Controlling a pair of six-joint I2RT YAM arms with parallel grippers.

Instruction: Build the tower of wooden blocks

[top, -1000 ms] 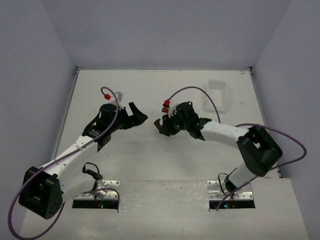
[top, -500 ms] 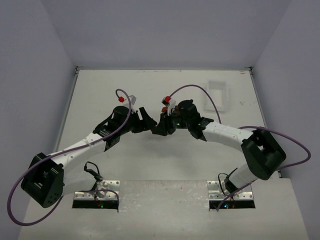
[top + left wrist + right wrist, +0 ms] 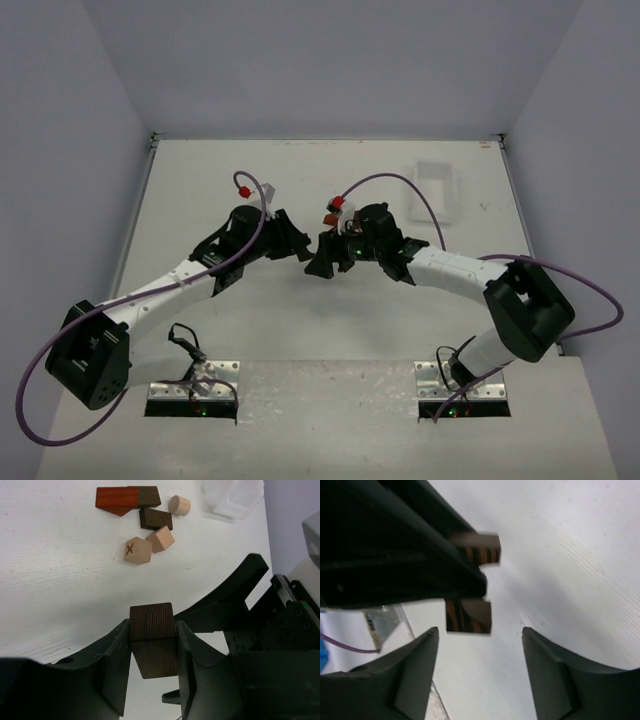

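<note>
The left gripper (image 3: 152,630) clamps a dark block (image 3: 151,622); the right gripper (image 3: 479,634) stands wide by it. So crowded, they could clash and twist it.

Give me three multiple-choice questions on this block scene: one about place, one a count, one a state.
1. Where is the dark brown block?
A. between the fingers of the left tool
B. in the white tray
C. in the right tool
2. How many light tan pieces lie loose?
A. one
B. three
C. six
3. The right tool is:
A. open
B. shut on a block
C. out of view
Answers: A, the fingers clamp its sides; B, a cylinder and two faceted blocks; A, its fingers stand apart, gripping nothing.
</note>
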